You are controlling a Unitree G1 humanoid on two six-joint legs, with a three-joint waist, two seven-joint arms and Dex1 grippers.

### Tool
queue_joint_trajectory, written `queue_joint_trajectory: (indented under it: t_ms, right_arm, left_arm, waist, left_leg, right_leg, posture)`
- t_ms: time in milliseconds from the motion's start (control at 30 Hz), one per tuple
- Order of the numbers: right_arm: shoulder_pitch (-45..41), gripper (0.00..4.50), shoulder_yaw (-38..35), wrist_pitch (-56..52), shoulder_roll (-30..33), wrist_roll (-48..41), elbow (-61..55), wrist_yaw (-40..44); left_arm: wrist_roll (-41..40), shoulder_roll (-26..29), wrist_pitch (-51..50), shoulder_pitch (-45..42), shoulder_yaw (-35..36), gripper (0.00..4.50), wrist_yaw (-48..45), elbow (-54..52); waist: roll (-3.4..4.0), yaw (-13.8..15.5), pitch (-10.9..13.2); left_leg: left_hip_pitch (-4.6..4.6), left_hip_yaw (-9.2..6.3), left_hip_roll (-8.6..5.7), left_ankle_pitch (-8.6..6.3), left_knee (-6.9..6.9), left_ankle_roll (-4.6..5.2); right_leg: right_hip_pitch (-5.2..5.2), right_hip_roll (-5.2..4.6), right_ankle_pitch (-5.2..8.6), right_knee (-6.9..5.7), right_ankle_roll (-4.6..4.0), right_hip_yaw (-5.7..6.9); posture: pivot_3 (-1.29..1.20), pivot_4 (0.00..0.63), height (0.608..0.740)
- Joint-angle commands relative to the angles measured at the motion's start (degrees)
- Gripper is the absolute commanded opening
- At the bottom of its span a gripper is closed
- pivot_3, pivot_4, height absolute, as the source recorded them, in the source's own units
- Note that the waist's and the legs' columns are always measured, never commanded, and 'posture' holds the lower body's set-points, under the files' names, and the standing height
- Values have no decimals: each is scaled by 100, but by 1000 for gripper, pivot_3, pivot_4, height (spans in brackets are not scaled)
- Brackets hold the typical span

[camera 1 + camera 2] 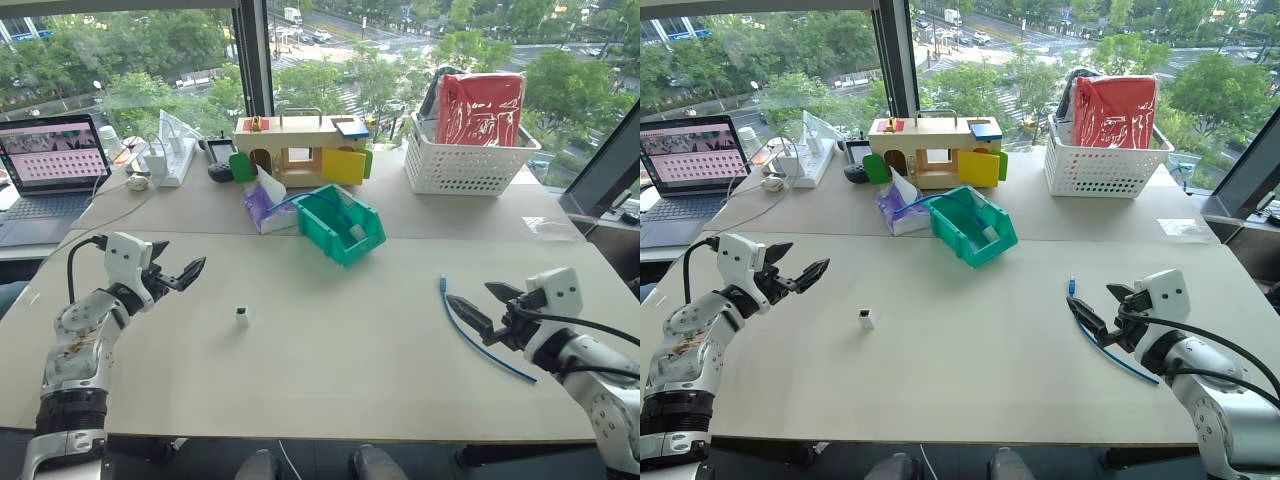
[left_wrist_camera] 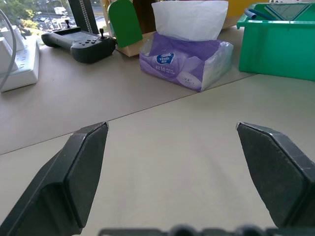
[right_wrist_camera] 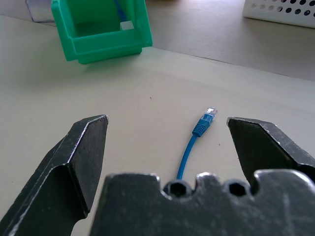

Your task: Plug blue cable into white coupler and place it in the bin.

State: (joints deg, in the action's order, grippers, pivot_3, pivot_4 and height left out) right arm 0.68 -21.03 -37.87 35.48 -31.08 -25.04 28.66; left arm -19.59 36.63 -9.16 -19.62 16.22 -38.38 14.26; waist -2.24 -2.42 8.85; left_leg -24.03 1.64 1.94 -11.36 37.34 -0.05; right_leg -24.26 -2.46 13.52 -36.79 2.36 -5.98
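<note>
Blue cable (image 1: pixel 478 335) lies flat on the table (image 1: pixel 330 350), long axis running away from the right gripper (image 1: pixel 478 308); its clear-tipped plug (image 3: pixel 207 118) points ahead of the jaws, to the right of the bin (image 1: pixel 340 222). Cable passes between the right jaws and under them; jaws spread wide, nothing held. White coupler (image 1: pixel 242 316) stands alone on the table, ahead and inboard of the left gripper (image 1: pixel 180 270), well apart from it. Left jaws also wide apart, empty, aimed toward the tissue pack (image 2: pixel 184 66) just beside the bin.
</note>
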Motion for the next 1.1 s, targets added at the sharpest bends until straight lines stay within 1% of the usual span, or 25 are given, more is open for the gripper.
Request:
queue_joint_trajectory:
  t_ms: [33,100,233,333,433,567,733,833,900,933,1100]
  right_arm:
    - [-245,4479,-75,81,228,33,15,90]
    - [-569,4479,158,-159,500,153,133,116]
    - [-983,4479,756,-662,786,592,446,-166]
    - [-1529,4479,892,-967,480,596,737,-498]
    - [-1888,4479,1125,-1167,313,752,1046,-627]
    - [-2312,4479,1391,-1008,22,1164,1942,-918]
    - [-2699,4479,1516,-836,-223,1570,2908,-1182]
    - [-2857,3701,1599,-677,-381,1704,3312,-1149]
    - [-2904,3007,1652,-578,-425,1794,3490,-1091]
    - [-2907,2727,1656,-554,-435,1816,3518,-1070]
    - [-2887,1013,1690,-599,-464,1772,3445,-815]
  left_arm:
    - [-268,198,-10,-367,178,4500,-357,8]
    - [-835,363,-288,-605,304,4500,-1027,-136]
    - [-1296,646,-797,-737,222,4500,-1726,-489]
    - [-1564,877,-1252,-579,75,4500,-2134,-999]
    - [-1717,1090,-1656,-330,8,4500,-2369,-1475]
    - [-2005,1289,-2168,-34,1,4500,-2505,-2150]
    - [-2258,1401,-2577,76,46,4500,-2478,-2716]
    - [-2355,1452,-2731,44,91,4500,-2416,-2884]
    - [-2413,1472,-2806,28,105,4500,-2388,-2957]
    - [-2436,1480,-2830,36,117,4500,-2377,-2986]
    - [-2600,1569,-2984,31,141,4500,-2422,-3164]
  waist:
    - [0,0,0]
    - [-7,-8,5]
    - [-15,-22,4]
    - [-15,-33,5]
    - [-15,-32,5]
    - [-20,-22,6]
    - [-20,-5,7]
    - [-20,-30,7]
    - [-20,-44,7]
    - [-20,-48,7]
    - [-20,-38,7]
  left_leg:
    - [0,0,0,0,0,0]
    - [-5,0,-1,0,6,0]
    - [-5,-2,2,0,21,0]
    - [-5,-3,1,0,15,1]
    - [-10,-4,1,0,15,1]
    - [-12,-8,2,0,16,1]
    - [-18,-11,-1,0,18,1]
    - [-17,-11,0,0,18,1]
    - [-14,-12,2,0,17,1]
    - [-13,-12,2,0,17,1]
    - [-14,-14,1,0,18,1]
  right_leg:
    - [0,0,0,0,0,0]
    - [-3,1,0,-2,1,1]
    - [1,1,1,-5,5,7]
    - [1,0,1,-3,0,7]
    - [-5,0,-5,-4,-9,6]
    - [-3,1,-5,0,-9,10]
    - [-5,-3,-5,2,-9,15]
    - [-5,-1,-5,1,-10,15]
    - [-4,2,-5,0,-10,15]
    - [-4,2,-5,-1,-10,15]
    - [-1,1,-5,1,-9,16]
  posture:
    - [0,150,739]
    - [0,150,739]
    - [0,150,739]
    - [0,150,739]
    - [0,150,739]
    - [0,150,739]
    - [0,150,739]
    - [0,150,739]
    - [0,150,739]
    - [0,150,739]
    - [0,150,739]
